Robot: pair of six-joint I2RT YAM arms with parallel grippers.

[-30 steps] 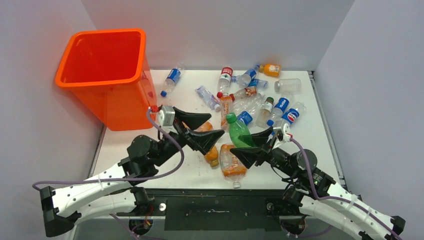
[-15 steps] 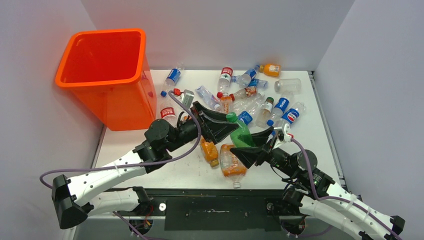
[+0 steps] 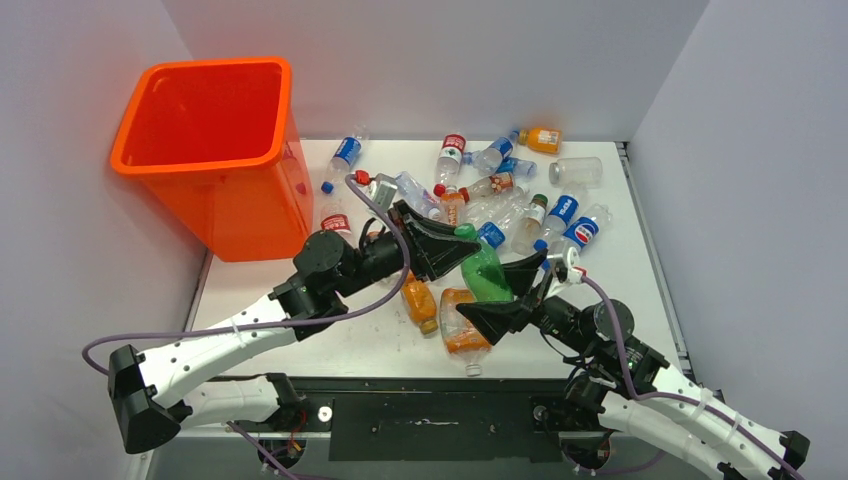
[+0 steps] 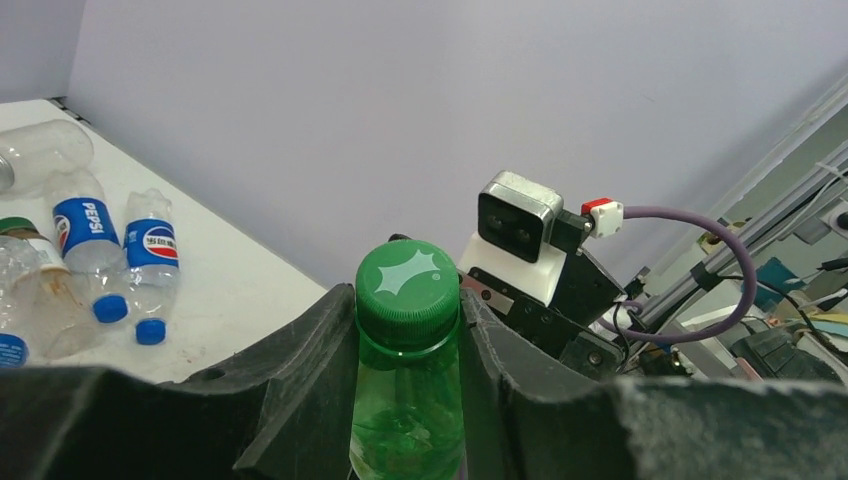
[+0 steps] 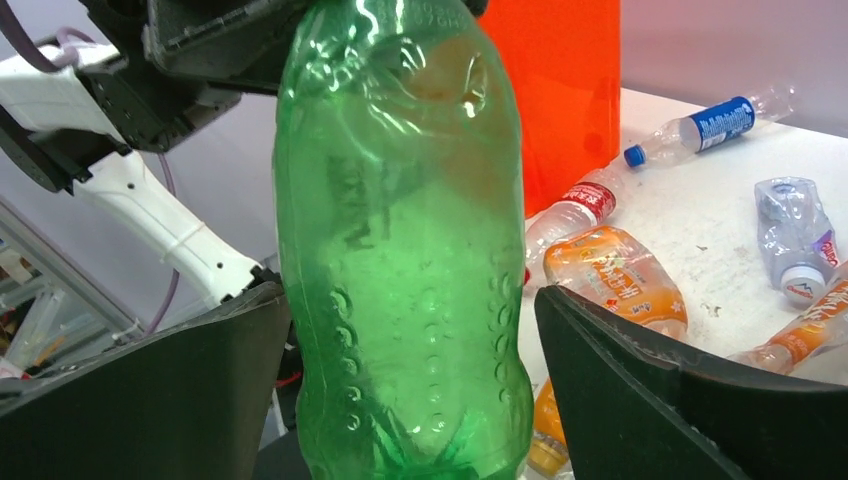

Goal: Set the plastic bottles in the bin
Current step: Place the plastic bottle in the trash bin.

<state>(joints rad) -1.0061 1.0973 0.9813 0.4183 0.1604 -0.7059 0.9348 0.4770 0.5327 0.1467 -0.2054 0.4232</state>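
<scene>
Here, the green bottle stands upright over the bench, its neck clamped by the left pincer, its base straddled by the right pincer, whose grip is unclear, and the bin lies on the left arm's side.

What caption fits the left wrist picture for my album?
Left gripper pinching the green bottle right at its green cap.
</scene>
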